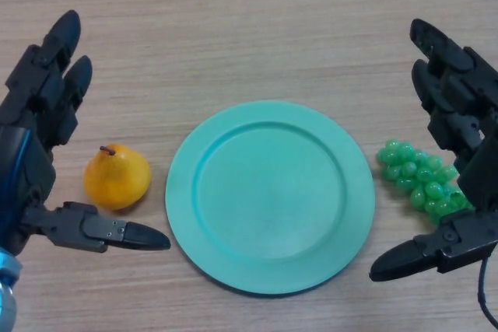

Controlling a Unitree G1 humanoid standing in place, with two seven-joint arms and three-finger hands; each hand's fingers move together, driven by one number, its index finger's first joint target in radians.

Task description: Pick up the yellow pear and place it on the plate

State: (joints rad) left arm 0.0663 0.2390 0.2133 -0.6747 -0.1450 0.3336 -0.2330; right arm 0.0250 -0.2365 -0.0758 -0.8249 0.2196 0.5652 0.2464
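Observation:
A yellow-orange pear (117,178) with a short brown stem lies on the wooden table, just left of a teal plate (270,196) that holds nothing. My left hand (35,126) is open at the left edge. Its fingers reach up past the pear and its thumb (109,231) points right just below the pear, without touching it. My right hand (459,106) is open at the right edge, its thumb (428,253) low by the plate's right rim.
A bunch of green grapes (421,177) lies right of the plate, partly behind my right hand. The wooden table (249,29) stretches away beyond the plate.

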